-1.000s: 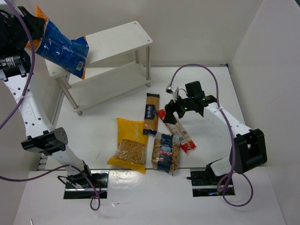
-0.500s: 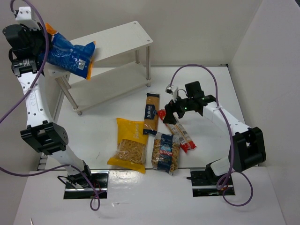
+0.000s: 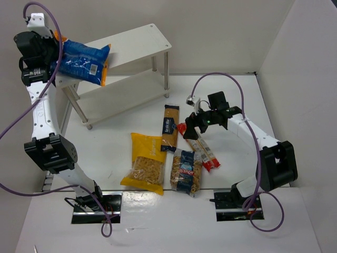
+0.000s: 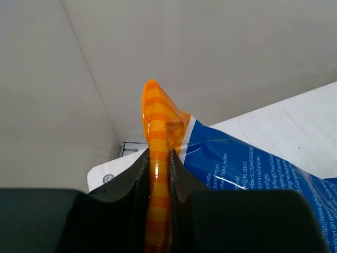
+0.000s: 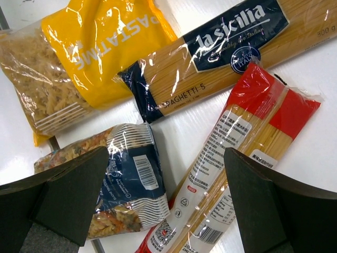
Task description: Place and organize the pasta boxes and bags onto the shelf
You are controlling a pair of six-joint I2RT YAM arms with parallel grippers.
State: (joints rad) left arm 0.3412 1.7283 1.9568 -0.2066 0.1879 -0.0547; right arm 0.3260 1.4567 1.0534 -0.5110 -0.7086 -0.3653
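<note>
Left wrist view has our left gripper clenched on the orange end of the blue bag, which hangs over the top tier of the shelf at its 9 o'clock end. Let go there, we judge it could tip off that edge. Our right gripper gapes above the red pack, at 4 o'clock from the shelf.

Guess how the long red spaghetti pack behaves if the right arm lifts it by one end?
The red pack is long and thin with straight strands showing through, so it probably stays fairly stiff, though an end grasp might let it sag or crack strands. Its glossy film looks slippery under the fingers. It lies flat and looks flattish, so rolling seems unlikely.
</note>
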